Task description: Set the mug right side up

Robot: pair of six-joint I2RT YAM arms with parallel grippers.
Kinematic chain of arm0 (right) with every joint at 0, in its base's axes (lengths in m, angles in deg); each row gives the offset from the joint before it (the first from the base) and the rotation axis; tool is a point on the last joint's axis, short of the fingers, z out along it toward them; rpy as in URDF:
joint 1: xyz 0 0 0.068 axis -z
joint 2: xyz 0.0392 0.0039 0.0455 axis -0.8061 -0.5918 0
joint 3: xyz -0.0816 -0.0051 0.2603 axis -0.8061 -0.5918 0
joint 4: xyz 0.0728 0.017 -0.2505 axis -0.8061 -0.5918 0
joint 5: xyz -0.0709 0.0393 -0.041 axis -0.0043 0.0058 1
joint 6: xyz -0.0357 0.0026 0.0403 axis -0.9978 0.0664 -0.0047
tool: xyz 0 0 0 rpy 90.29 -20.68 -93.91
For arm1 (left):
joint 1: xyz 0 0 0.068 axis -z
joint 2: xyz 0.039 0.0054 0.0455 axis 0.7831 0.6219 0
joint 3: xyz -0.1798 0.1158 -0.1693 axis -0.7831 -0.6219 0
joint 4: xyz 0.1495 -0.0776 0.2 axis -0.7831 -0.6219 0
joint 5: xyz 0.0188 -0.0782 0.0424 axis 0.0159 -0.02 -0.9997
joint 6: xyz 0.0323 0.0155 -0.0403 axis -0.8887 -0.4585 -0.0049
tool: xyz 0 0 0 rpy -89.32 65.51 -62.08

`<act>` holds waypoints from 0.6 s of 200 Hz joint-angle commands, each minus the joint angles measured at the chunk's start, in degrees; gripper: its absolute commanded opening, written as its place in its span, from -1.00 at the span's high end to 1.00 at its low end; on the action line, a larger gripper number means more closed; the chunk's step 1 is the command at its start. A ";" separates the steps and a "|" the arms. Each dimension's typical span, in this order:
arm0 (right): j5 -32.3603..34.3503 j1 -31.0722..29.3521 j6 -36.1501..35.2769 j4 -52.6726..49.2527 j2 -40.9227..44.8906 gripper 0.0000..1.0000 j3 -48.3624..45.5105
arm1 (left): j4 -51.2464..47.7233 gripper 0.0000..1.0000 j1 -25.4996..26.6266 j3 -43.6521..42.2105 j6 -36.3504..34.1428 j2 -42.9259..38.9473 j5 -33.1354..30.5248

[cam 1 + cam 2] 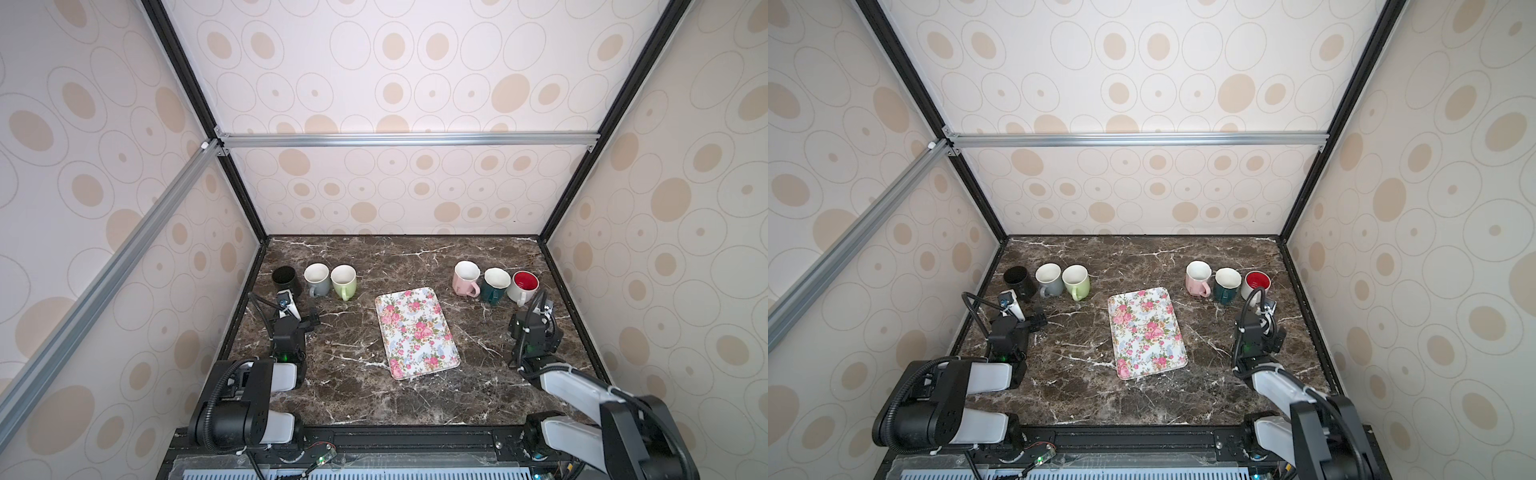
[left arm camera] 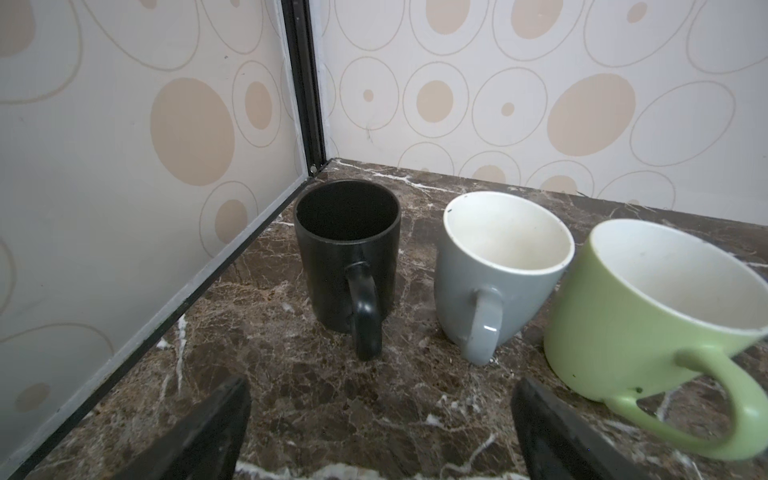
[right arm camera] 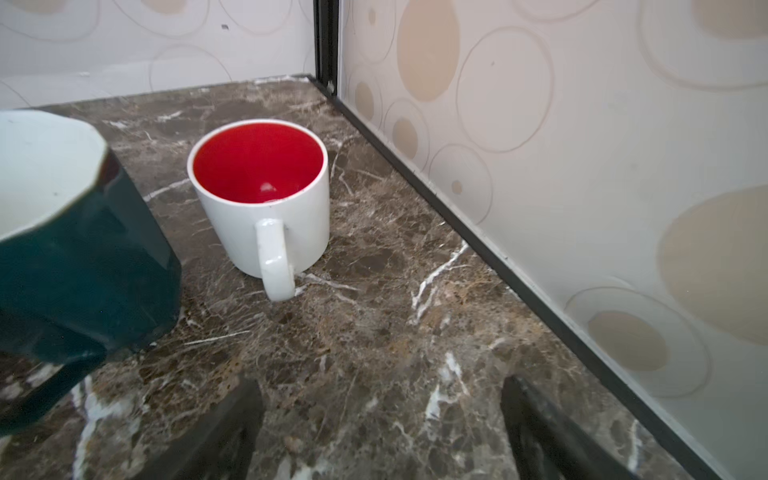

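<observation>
While no mug is mouth-down anywhere on the marble desk (image 1: 353,395), both arms are moving with jaws spread wide and empty. All six cups stand upright in two rows beyond the floral tray (image 1: 417,332), so the turning job looks finished. Which cup it concerned cannot be told. The right gripper (image 3: 382,390) faces the red-lined white mug (image 3: 262,199), the outermost cup past the tray's far right corner, with its handle turned toward the jaws. The dark green mug (image 3: 79,266) sits just beside it on the tray side, with the pink mug (image 1: 465,277) next along. The left gripper (image 2: 380,399) faces the black mug (image 2: 347,253) past the tray's far left corner. The grey mug (image 2: 498,266) and green mug (image 2: 648,316) stand closer to the tray, those two apparently touching. The hazard now is a careless retreat. A sideways swing of either open gripper could clip a handle, and on hard stone a tipped cup would roll or chip. A nudge to one of the touching pair would carry into its neighbour.
</observation>
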 commanded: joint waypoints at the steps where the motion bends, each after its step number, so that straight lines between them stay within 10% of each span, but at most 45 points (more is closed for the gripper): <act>1: -4.07 0.92 0.54 1.16 -4.07 -0.85 4.77 | 8.21 -0.97 -0.14 -0.77 -2.32 0.73 -2.34; 120: -7.98 2.33 -3.16 8.08 -11.04 -0.86 6.81 | 18.53 -0.97 -0.48 -2.22 -4.61 8.57 5.20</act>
